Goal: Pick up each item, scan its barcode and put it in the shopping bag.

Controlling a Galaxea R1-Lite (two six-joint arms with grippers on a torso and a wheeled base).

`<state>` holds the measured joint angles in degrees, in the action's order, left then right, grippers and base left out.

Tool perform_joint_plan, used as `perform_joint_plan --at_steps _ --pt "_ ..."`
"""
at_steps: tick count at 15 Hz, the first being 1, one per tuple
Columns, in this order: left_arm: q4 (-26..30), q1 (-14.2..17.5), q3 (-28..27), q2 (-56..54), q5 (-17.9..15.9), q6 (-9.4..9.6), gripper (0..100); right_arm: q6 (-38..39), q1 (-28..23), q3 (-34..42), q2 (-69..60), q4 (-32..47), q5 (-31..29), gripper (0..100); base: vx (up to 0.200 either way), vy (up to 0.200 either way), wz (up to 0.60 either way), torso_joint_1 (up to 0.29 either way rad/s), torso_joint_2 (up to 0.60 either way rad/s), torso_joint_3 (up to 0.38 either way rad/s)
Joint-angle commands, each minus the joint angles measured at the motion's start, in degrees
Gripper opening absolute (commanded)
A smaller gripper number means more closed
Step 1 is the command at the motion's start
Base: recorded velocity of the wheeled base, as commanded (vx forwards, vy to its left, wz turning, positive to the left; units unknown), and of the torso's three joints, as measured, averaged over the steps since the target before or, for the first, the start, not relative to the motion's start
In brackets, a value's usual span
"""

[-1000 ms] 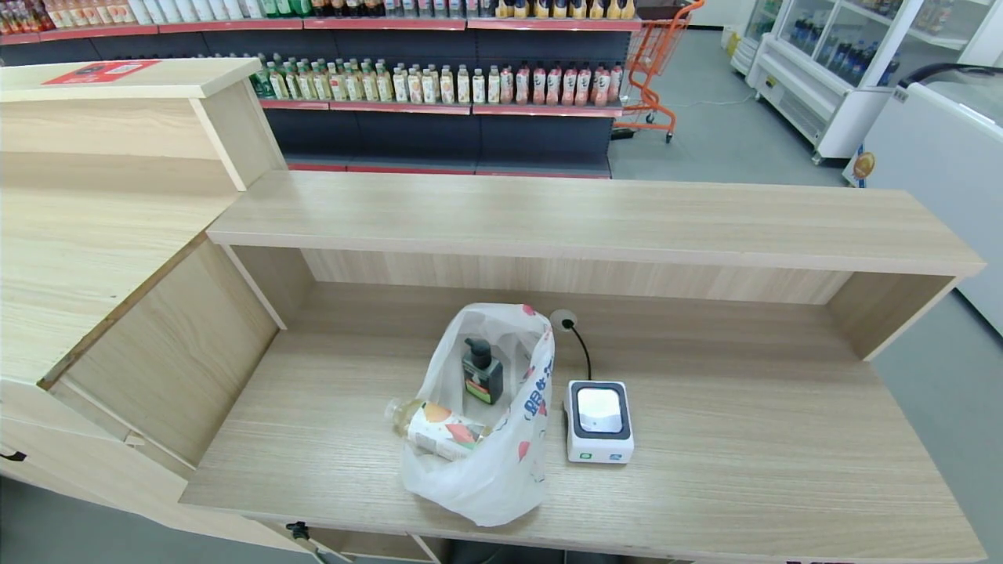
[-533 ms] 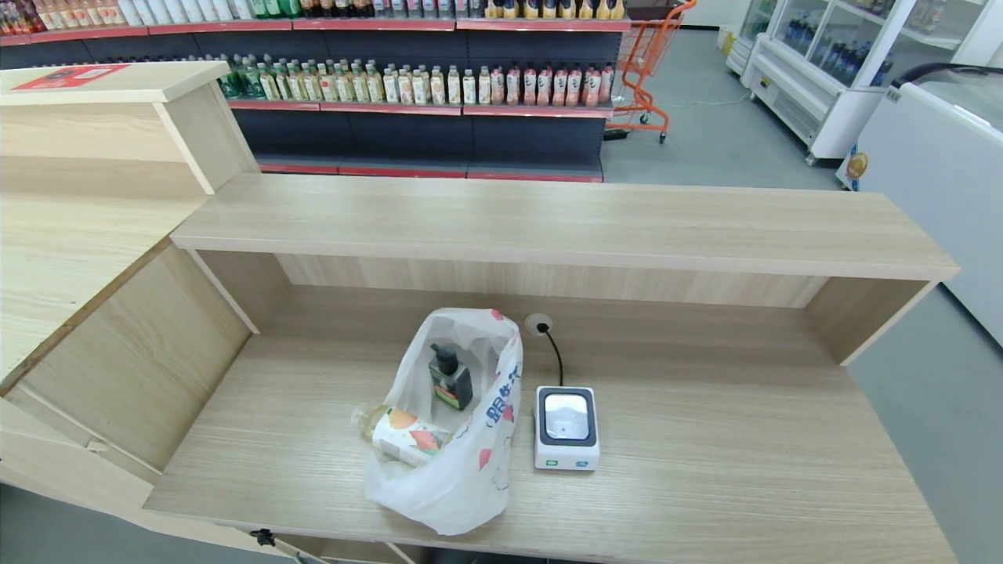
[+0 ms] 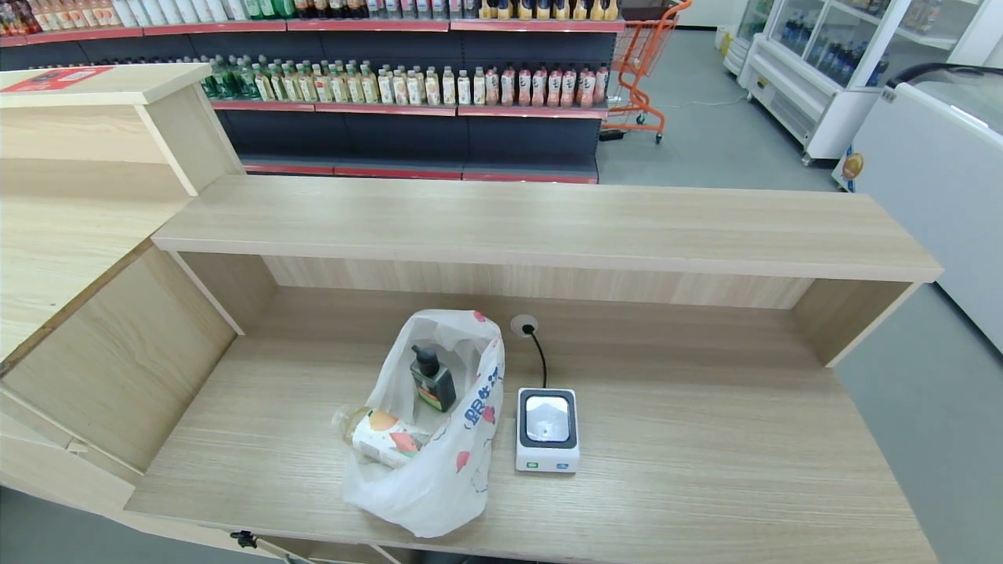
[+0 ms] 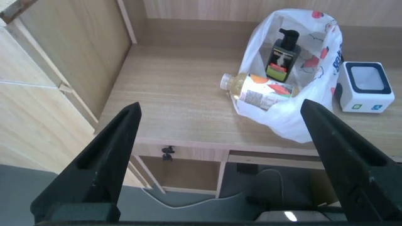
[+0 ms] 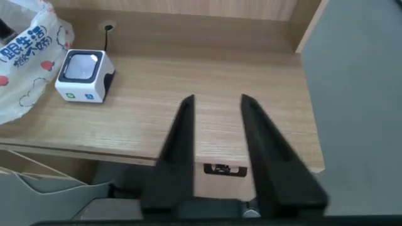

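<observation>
The left end effector (image 4: 221, 108) is held above and in front of the left part of the worktop (image 3: 705, 470). Its two fingers (image 4: 100, 169) are spread wide, and nothing is gripped between them.

Near the middle of the worktop the shopping bag (image 3: 439, 486) is set down with its mouth open. It is white plastic marked with red shapes and blue print. A juice bottle (image 3: 380, 437) is laid on its side in the mouth of the bag, its capped end pointing toward 9 o'clock past the bag's rim. A dark pump bottle (image 3: 432, 381) is stood upright deeper in the bag, at 1 o'clock from the juice bottle.

The scanner (image 3: 547, 429), a white box with a dark-framed window turned upward, is placed just beside the bag at its 3 o'clock. Whether the two touch cannot be told. From the scanner a black cable (image 3: 539, 352) is run toward 12 o'clock into a round hole (image 3: 523, 324) in the worktop.

The right end effector (image 5: 217, 99) is held over the front edge of the worktop, well apart from the scanner on its 3 o'clock side. Its fingers (image 5: 179, 144) are parted by a narrow gap, with nothing pinched.
</observation>
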<state>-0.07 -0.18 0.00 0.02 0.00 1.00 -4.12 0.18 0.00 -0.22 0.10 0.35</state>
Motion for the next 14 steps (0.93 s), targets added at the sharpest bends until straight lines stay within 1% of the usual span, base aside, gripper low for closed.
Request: perform_joint_plan --at_steps 1,14 --pt "0.0 0.0 0.0 0.0 0.0 -0.12 100 0.1 0.0 0.0 0.2 0.0 0.0 0 0.0 0.0 0.0 0.0 0.0 0.0" --pt "0.0 0.0 0.0 0.0 0.0 -0.21 100 0.6 0.0 0.0 0.2 0.1 0.0 0 0.0 0.0 0.0 0.0 0.0 0.0"
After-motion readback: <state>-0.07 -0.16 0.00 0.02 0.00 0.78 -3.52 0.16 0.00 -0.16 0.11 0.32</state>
